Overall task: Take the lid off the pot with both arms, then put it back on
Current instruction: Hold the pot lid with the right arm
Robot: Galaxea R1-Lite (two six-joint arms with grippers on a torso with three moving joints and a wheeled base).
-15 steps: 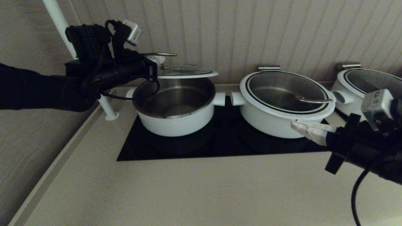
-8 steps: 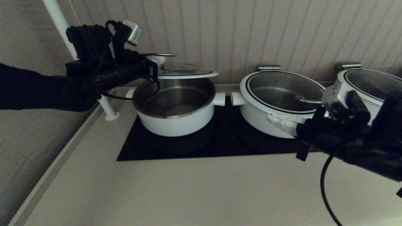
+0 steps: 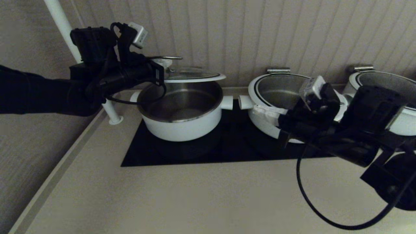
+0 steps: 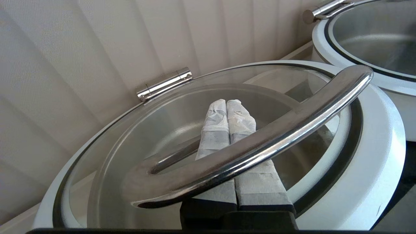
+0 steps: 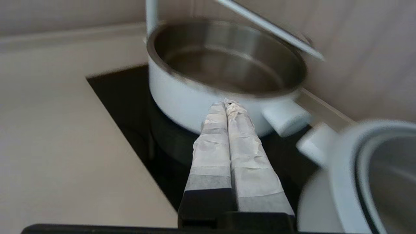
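Lid: you see the lid (image 3: 191,75) in the air, above the back edge of the pot (image 3: 182,110), not touching it; its position is the same as one second ago.
Left gripper: the left gripper (image 4: 227,112) has its two fingers pressed together and passed under the steel handle (image 4: 260,146), so the lid hangs on them.
Right gripper: the right gripper (image 5: 226,104) has travelled from the far right toward the pot; now it is in front of the second pot (image 3: 292,97), fingers closed, holding nothing.
Pot: open, standing on the dark cooktop (image 3: 227,146).
Meaning: I judge the right arm comes toward the side handles between the two pots, before you put the lid back.
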